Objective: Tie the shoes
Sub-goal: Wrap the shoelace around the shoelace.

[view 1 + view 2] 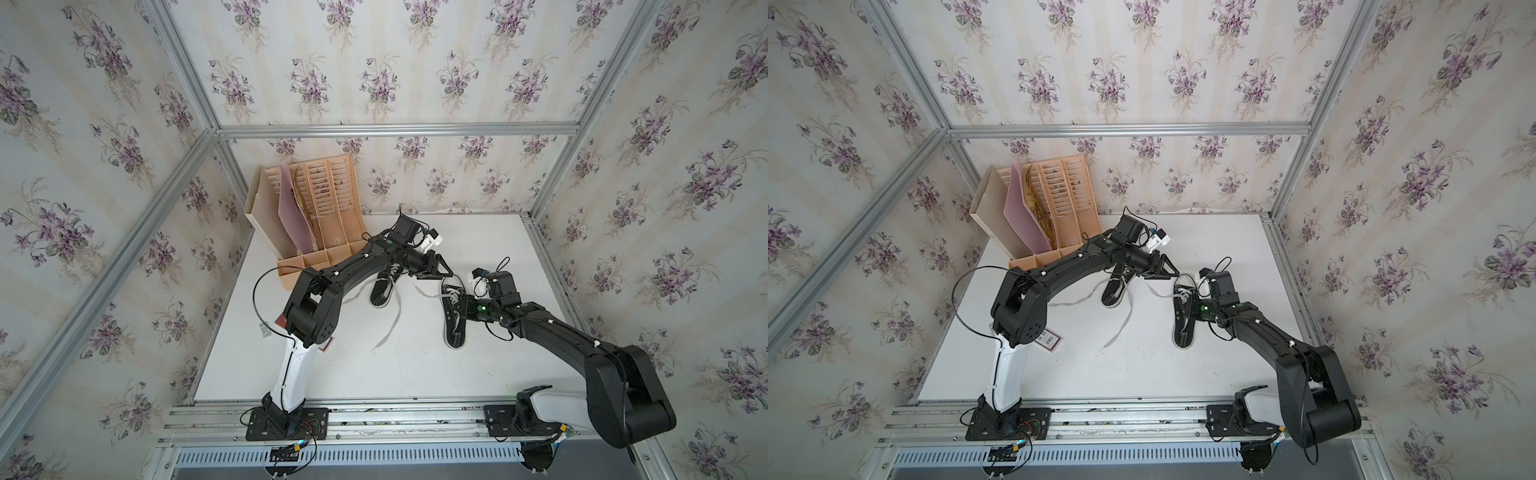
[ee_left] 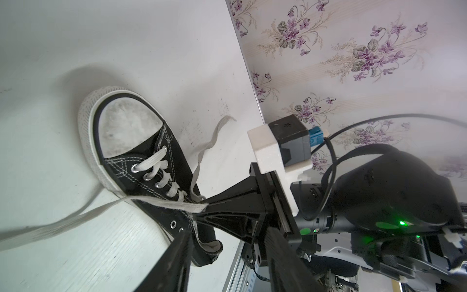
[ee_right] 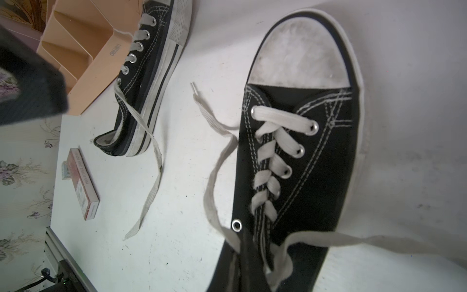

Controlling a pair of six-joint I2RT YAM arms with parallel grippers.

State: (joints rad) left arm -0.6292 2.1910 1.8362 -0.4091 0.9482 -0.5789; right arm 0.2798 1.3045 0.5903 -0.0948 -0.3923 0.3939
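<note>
The left shoe (image 1: 383, 289) and the right shoe (image 1: 455, 322) lie side by side on the table (image 1: 415, 374), toes toward the back wall. A rack (image 1: 320, 216) stands in the back left corner, just beside the left shoe's toe. A box (image 1: 1049, 338) lies left of the shoes, in front of the rack. One lace (image 1: 390, 328) trails forward from the left shoe; another lace (image 1: 430, 294) crosses the gap between the shoes.

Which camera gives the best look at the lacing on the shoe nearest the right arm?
The right wrist view: the shoe fills the frame, eyelets and crossings clear. The left wrist view shows it at an angle, the right gripper shut on its lace. Both top views show it small, lacing hard to read.
</note>
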